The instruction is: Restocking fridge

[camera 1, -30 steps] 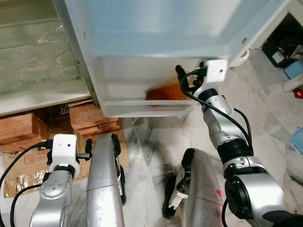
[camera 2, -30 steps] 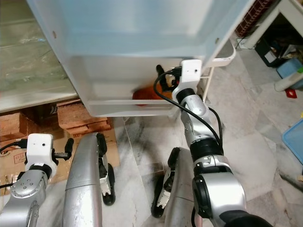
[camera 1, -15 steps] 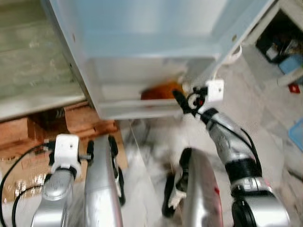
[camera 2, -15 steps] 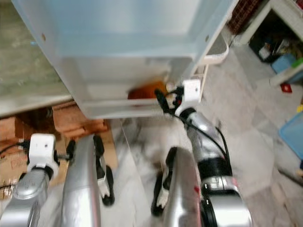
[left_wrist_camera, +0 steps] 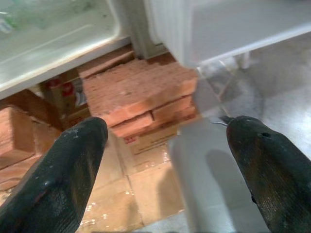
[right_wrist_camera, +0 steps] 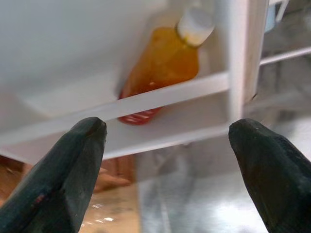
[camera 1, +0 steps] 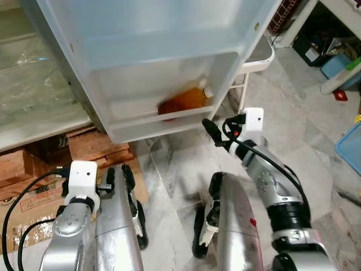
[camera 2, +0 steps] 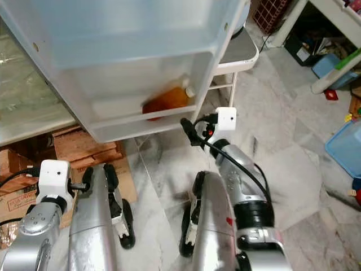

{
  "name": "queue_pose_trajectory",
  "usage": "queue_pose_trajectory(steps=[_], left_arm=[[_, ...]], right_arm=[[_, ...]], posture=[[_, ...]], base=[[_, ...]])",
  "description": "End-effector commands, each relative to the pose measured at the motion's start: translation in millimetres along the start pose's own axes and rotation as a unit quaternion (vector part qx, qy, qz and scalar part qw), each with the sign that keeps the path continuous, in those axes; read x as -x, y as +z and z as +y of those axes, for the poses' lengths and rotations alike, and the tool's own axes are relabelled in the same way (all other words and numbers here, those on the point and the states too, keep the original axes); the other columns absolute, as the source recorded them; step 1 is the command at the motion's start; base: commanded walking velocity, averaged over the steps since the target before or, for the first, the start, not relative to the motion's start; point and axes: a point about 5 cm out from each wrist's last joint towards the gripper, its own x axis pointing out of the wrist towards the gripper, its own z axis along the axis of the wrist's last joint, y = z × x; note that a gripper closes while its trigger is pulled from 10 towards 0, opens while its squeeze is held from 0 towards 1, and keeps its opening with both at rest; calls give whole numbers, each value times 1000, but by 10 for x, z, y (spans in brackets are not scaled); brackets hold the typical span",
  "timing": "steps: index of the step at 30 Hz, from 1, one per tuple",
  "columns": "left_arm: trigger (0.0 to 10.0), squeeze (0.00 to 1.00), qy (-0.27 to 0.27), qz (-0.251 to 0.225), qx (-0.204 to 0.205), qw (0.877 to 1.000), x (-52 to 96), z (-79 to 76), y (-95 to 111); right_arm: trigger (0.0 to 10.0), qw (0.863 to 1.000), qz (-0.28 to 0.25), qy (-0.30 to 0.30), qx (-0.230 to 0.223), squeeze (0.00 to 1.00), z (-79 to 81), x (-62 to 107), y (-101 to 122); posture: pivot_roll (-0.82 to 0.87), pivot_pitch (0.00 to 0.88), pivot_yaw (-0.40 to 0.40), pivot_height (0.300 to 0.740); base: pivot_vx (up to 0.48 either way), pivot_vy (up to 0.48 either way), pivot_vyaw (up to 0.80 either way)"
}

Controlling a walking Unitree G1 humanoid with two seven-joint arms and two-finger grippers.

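An orange bottle (camera 1: 183, 101) with a white cap leans tilted in the lowest shelf (camera 1: 163, 125) of the open fridge door (camera 1: 152, 28). My right gripper (camera 1: 207, 125) hangs just below and in front of that shelf's right end, apart from the bottle. In the right wrist view the right gripper (right_wrist_camera: 167, 128) is open with nothing between its fingers, and the bottle (right_wrist_camera: 165, 68) sits behind the shelf's white rail. My left gripper (left_wrist_camera: 165, 128) is low at my left side, open and empty, facing the bricks under the fridge.
Red bricks (camera 1: 96, 147) and flattened cardboard (camera 1: 34, 192) lie under the fridge body, whose clear drawer (camera 1: 34, 84) is at the left. A white stand (camera 1: 259, 56) is right of the door. Blue bins (camera 1: 350, 149) and clutter sit at the far right on the marble floor.
The view has shifted. My right gripper has drawn back and down from the door shelf, away from the bottle, which stays in the shelf. The left arm has hardly moved.
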Motion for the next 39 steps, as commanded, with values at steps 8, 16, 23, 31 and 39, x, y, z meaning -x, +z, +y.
queue_pose_trajectory(steps=[8, 16, 23, 31, 39], left_arm=[[10000, 0, 44, 15, 6, 999, 112, 135, -59], [10000, 0, 54, 30, 16, 998, 256, 189, -96], [10000, 0, 55, 50, 27, 997, 336, 195, -152], [10000, 0, 50, 53, 28, 997, 413, 172, -146], [10000, 0, 48, 58, 28, 997, 449, 155, -150]], right_arm=[[10000, 996, 17, -27, -89, 0, 158, -239, -92], [10000, 992, 26, -53, -114, 0, 221, -370, -87], [10000, 986, 22, -107, -128, 0, 133, -390, -117], [10000, 986, -9, -65, -155, 0, 287, -477, -27], [10000, 988, -21, -30, -148, 0, 425, -571, 82]], posture=[[179, 321, -83, 526], [216, 368, -87, 526], [224, 383, -89, 526], [235, 397, -86, 526], [241, 407, -93, 526]], base=[[0, 0, 0], [0, 0, 0], [0, 0, 0], [0, 0, 0], [0, 0, 0]])
